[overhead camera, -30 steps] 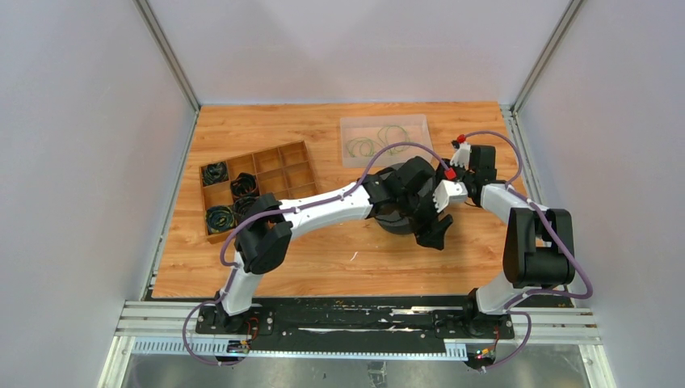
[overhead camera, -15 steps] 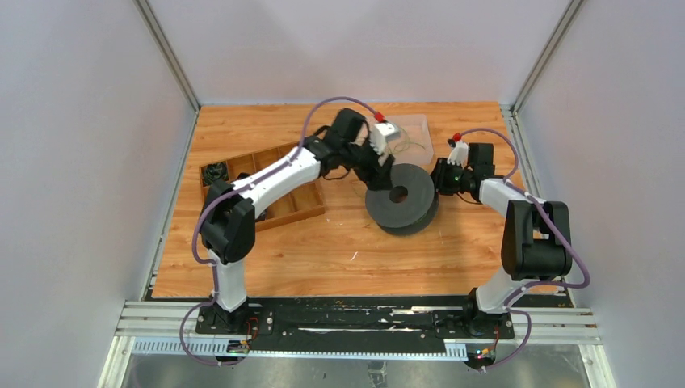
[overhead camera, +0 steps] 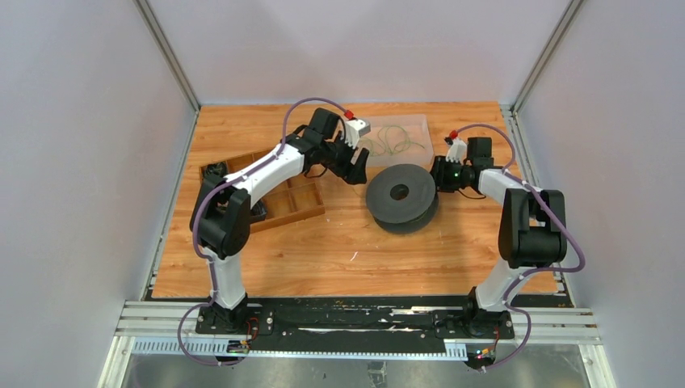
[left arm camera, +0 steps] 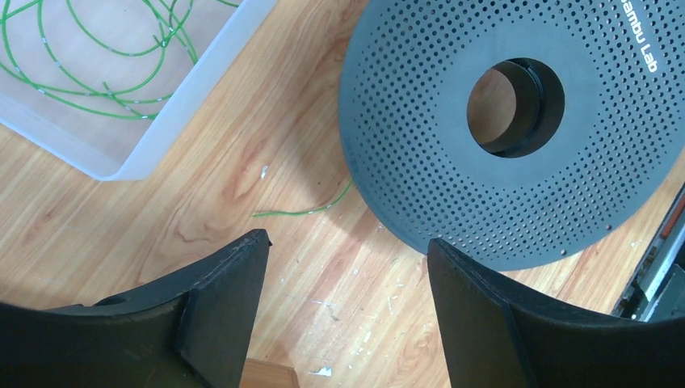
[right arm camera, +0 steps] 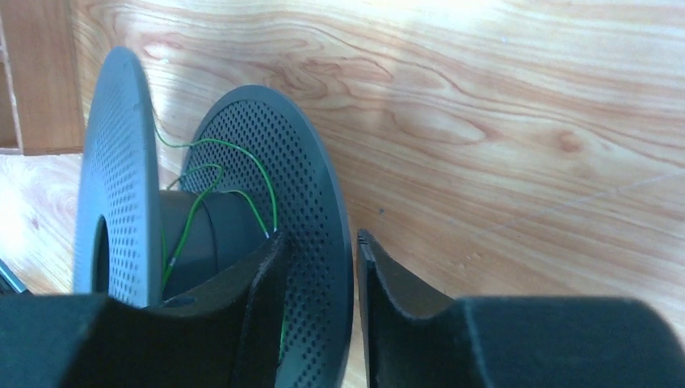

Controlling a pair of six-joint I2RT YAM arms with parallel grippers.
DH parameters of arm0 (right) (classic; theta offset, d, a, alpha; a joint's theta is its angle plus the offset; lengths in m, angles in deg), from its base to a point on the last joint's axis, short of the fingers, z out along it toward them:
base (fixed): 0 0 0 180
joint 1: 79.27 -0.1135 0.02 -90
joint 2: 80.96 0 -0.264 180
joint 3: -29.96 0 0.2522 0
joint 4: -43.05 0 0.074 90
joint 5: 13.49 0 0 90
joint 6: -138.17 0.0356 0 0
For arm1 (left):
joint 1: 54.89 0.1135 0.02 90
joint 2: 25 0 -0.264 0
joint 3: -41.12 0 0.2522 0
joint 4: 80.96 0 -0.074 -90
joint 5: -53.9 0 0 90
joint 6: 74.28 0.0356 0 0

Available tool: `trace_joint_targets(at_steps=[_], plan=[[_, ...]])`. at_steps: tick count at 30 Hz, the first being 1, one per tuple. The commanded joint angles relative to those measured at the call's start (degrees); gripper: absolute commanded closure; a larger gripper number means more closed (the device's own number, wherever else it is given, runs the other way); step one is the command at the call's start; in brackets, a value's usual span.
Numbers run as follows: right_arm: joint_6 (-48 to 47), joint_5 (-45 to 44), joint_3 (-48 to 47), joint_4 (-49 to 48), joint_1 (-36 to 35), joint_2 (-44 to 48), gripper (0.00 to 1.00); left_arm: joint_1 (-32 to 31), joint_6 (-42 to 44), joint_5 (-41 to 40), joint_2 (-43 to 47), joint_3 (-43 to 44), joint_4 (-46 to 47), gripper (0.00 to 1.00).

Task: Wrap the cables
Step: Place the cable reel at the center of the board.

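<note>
Left gripper [left arm camera: 347, 240], jaws spread and empty, with loose cable end [left arm camera: 300, 212] lying crosswise just ahead, beside spool [left arm camera: 436, 162].

Bright, even light is filling the scene; glare is whitening the table [right arm camera: 24, 218] at the right wrist view's left edge.

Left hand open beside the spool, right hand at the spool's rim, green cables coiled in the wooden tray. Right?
Wrong on the cables: they lie in the clear bin, as the top and left wrist views show. The rest stands: left hand open beside the spool, right hand at its rim.
</note>
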Motion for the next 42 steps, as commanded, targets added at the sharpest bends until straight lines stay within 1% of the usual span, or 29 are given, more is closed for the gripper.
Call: trace_joint_targets(at_steps=[1,6,11,13,17,21,23,26,28,30,32,37,42], plan=[[-4.8,-2.8,-1.1,4.2,2.0,-1.9,0.62,0.4,0.9,-1.2,-2.3,0.2,-0.1,0.23],[-4.8,-1.0,-1.8,4.9,3.9,-2.4,0.57,1.1,0.5,-0.7,-4.3,1.3,-0.6,0.23],[-5.3,-1.1,-2.0,5.7,5.4,-2.6,0.56,1.6,-1.6,-2.3,-5.4,1.3,-0.2,0.24],[-5.5,-1.3,-2.0,5.9,5.8,-2.0,0.56,2.4,-3.4,-1.2,-6.3,1.3,0.2,0.24],[-5.7,-1.9,-2.1,7.1,6.4,1.5,0.56,4.0,-5.6,2.8,-9.5,4.0,-0.4,0.24],[-7.5,-1.0,-3.1,10.6,6.4,5.3,0.55,4.1,-5.0,4.1,-12.4,7.6,-1.2,0.25],[-8.8,0.2,-3.4,12.3,6.3,6.9,0.54,4.3,-6.5,5.1,-14.4,9.7,-1.4,0.26],[-10.5,0.9,-4.3,14.4,5.8,8.5,0.54,4.3,-10.3,3.4,-16.6,11.3,0.3,0.28],[-12.0,0.2,-5.0,15.4,4.2,9.1,0.54,4.2,-11.9,0.1,-17.2,11.6,1.4,0.31],[-13.1,-1.2,-5.9,16.6,2.5,9.4,0.54,4.3,-12.6,-5.0,-17.7,12.0,2.1,0.33],[-13.7,-2.3,-6.5,17.1,1.1,9.9,0.54,4.3,-13.1,-7.5,-18.4,12.4,2.5,0.36],[-17.2,-6.0,-7.4,18.4,-3.2,11.9,0.52,3.7,-14.4,-9.3,-20.1,12.7,3.8,0.39],[-21.7,-15.4,-6.8,18.6,-11.2,14.4,0.51,2.3,-14.8,-11.8,-21.3,12.4,4.4,0.42]])
